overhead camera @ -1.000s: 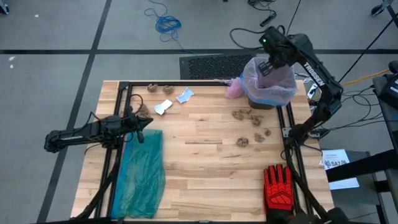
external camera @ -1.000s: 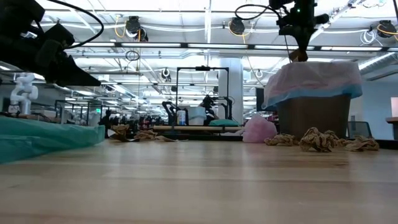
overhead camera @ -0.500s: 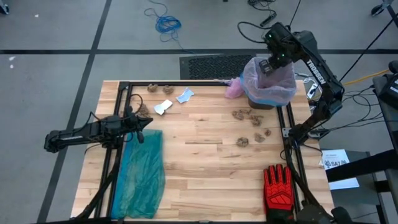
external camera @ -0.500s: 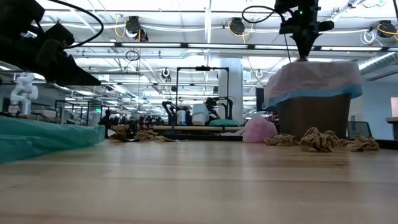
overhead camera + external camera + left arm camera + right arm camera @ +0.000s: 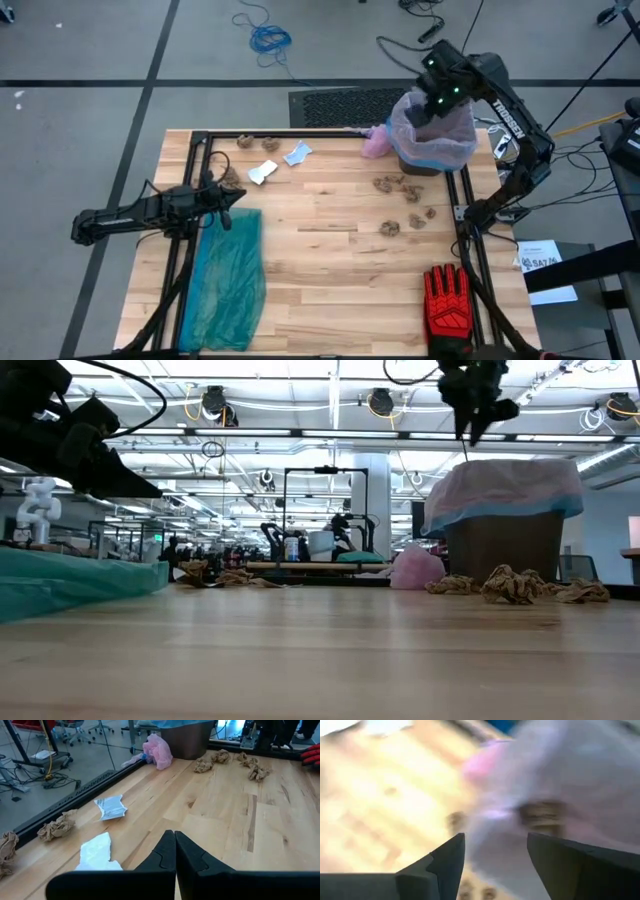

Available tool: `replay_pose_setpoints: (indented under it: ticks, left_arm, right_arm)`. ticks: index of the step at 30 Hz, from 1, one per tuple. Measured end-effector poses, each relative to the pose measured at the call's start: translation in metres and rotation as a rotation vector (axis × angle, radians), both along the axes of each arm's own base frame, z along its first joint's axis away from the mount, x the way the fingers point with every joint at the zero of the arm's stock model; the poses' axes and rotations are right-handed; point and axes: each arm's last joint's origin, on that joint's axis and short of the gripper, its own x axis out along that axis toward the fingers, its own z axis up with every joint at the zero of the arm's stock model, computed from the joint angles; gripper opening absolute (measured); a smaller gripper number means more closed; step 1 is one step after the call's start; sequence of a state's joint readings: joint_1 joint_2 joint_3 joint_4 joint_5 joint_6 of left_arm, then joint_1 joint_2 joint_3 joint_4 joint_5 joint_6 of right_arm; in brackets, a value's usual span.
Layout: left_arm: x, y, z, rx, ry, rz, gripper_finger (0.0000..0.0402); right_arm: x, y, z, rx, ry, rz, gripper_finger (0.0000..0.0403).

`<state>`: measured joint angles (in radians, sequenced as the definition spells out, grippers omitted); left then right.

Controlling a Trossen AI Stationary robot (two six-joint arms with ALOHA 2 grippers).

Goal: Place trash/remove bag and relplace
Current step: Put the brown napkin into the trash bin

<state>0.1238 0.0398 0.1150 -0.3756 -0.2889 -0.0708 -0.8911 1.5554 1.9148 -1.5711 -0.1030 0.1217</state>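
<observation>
Overhead, the right gripper [image 5: 437, 96] hangs above the far-right corner of the pale wooden table [image 5: 330, 270], over the mouth of a brown bin [image 5: 503, 545] lined with a translucent pinkish-lavender plastic bag with a blue drawstring rim [image 5: 433, 132]. Its two dark fingers [image 5: 437, 865] stand spread apart with nothing between them. Crumpled brown paper wads [image 5: 398, 186] lie on the table just in front of the bin, with more wads [image 5: 256, 143] and white and pale-blue scraps [image 5: 280, 163] toward the far-left edge. The left gripper [image 5: 228, 200] rests near the left edge beside a flat teal-green plastic bag [image 5: 225, 280], its fingers [image 5: 162, 857] pressed together, empty. A red-and-black work glove [image 5: 446, 300] lies at the near-right corner.
</observation>
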Motion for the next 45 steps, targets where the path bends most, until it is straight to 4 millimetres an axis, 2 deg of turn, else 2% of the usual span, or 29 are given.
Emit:
replay_pose_setpoints:
  ticks: [6, 10, 13, 20, 26, 30, 33, 37, 42, 45]
  left_arm:
    - [0.000, 0.000, 0.000, 0.000, 0.000, 0.000, 0.0000]
    - [0.000, 0.000, 0.000, -0.002, -0.004, 0.000, 0.0000]
    - [0.001, 0.000, 0.004, 0.003, -0.047, 0.001, 0.0000]
    - [0.004, 0.000, 0.033, 0.037, -0.346, 0.000, 0.0000]
    - [0.001, 0.000, 0.053, 0.064, -0.556, -0.001, 0.0000]
    - [0.000, 0.000, 0.057, 0.070, -0.600, -0.001, 0.0000]
    - [0.000, 0.000, 0.057, 0.071, -0.603, -0.001, 0.0000]
    - [0.000, 0.000, 0.058, 0.018, -0.633, -0.001, 0.0000]
    - [-0.003, 0.000, 0.064, -0.101, -0.753, -0.007, 0.0000]
    - [-0.005, -0.001, 0.070, -0.107, -0.828, -0.015, 0.0000]
  right_arm:
    - [0.039, 0.038, 0.000, -0.020, -0.001, 0.331, 0.0189]
    - [0.065, 0.059, -0.004, -0.030, -0.005, 0.412, 0.0183]
    - [0.085, 0.070, -0.013, -0.064, 0.060, 0.464, 0.0183]
    - [0.134, 0.069, -0.058, -0.017, 0.213, 0.526, 0.0183]
    - [0.160, 0.054, -0.098, 0.004, 0.355, 0.565, 0.0183]
    - [0.167, 0.048, -0.114, 0.005, 0.368, 0.596, 0.0183]
    - [0.163, 0.045, -0.133, 0.018, 0.382, 0.601, 0.0183]
    - [0.146, 0.047, -0.161, 0.058, 0.425, 0.595, 0.0183]
    - [0.125, 0.052, -0.193, 0.042, 0.440, 0.587, 0.0183]
    - [0.117, 0.055, -0.211, 0.046, 0.438, 0.571, 0.0183]
